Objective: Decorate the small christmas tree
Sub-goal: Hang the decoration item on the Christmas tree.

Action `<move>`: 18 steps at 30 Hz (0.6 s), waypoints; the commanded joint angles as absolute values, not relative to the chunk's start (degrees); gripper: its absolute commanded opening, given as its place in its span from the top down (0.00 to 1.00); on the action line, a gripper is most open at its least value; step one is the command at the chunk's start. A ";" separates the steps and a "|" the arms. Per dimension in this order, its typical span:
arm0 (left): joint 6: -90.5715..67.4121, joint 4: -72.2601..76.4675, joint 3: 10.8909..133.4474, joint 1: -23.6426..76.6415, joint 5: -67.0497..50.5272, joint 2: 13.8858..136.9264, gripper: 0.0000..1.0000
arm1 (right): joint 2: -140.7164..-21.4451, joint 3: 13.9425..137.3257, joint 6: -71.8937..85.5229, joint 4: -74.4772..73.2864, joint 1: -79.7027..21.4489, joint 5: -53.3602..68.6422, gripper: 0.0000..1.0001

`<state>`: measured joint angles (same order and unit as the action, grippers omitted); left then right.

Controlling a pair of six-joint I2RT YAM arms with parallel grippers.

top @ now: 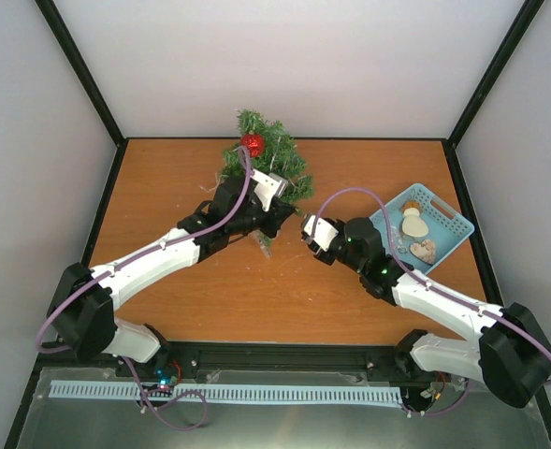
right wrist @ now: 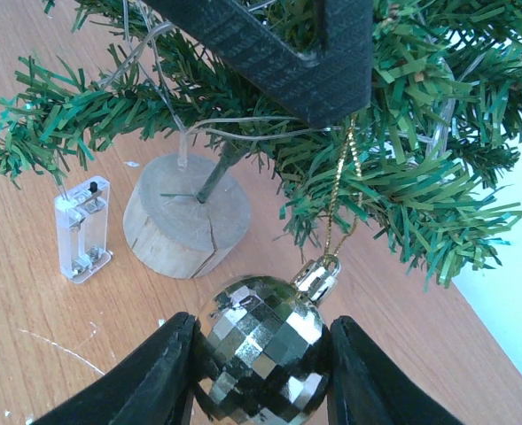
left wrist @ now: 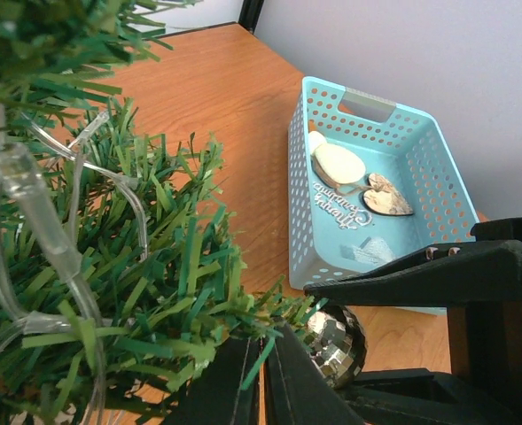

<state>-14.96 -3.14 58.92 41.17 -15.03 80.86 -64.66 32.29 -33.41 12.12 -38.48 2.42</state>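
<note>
Tree [top: 268, 161] stood just beyond both pincers, a red ball [top: 253, 145] already on it. Right pincer [right wrist: 261, 341] clamped a silver ball [right wrist: 259, 354] under a branch. Left pincer [left wrist: 262, 359] was pressed together beside its cord [right wrist: 338, 204]. That ball looked already hung, and ornaments [top: 415, 224] waited in the basket [top: 455, 217] right of the right pincer.

Plain white walls [top: 284, 56], wooden table [top: 163, 187], perhaps laminate
</note>
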 commanded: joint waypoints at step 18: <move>-12.77 -3.44 58.24 41.84 -14.18 80.74 0.97 | -67.39 31.21 -32.74 15.49 -37.57 3.58 0.62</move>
